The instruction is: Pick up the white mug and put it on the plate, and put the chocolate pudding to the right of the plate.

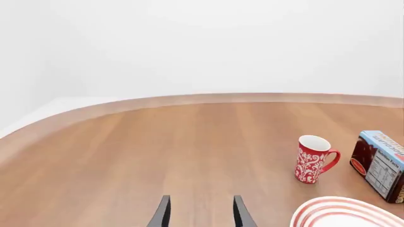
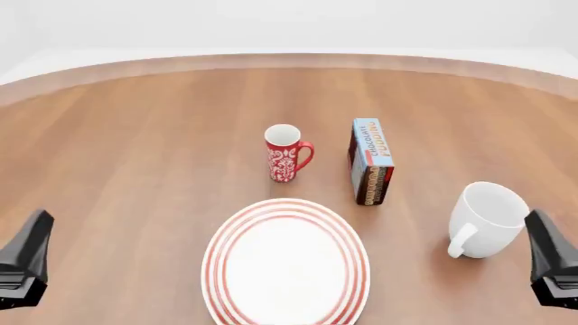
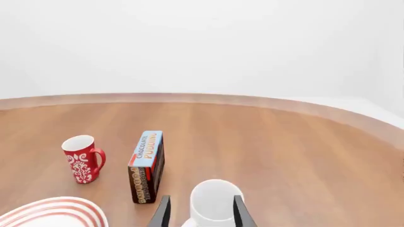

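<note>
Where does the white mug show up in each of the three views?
Front view: white mug at right, beside the right end effector.
Right wrist view: low centre, between the fingers.
Left wrist view: not in it.
Shared landmark: red mug.

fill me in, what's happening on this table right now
Nothing is being handled yet. Both arms sit back at the near edge, the left gripper and right gripper open and holding nothing. The white mug stands just ahead of the right gripper. The plate is bare, and the chocolate pudding stands beyond it, beside a red mug.
</note>
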Robot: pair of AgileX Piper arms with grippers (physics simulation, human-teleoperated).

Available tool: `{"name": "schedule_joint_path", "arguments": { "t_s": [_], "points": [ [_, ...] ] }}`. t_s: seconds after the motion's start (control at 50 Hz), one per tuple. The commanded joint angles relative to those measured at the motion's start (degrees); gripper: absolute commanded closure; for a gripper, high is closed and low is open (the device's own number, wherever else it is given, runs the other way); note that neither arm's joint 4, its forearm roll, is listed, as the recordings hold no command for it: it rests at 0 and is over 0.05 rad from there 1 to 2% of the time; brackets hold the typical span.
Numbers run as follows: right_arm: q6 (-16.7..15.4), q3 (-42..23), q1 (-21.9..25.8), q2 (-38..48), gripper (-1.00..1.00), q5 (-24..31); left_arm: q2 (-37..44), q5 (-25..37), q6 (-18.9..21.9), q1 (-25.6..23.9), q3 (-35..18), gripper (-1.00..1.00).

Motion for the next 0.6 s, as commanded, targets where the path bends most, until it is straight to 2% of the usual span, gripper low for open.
{"name": "schedule_joint_path", "arguments": {
  "t_s": [0.02,0.16,0.38,0.6],
  "points": [
    [0.0,-0.2,-0.3,0.1,-1.0,-0.2,0.2,0.0,0.4,-0.4,-0.2,-1.0],
    [-1.1,-0.2,0.3,-0.1,-1.0,-0.4,0.0,0.1,0.9,-0.3,-0.3,-1.0],
    [-0.8,-0.3,0.3,-0.1,-1.0,-0.5,0.0,0.3,1.9,-0.6,-0.4,-1.0],
    [-0.5,-0.3,0.3,-0.1,-1.0,-0.5,3.0,-1.0,3.7,-3.6,-2.8,-1.0]
  ]
}}
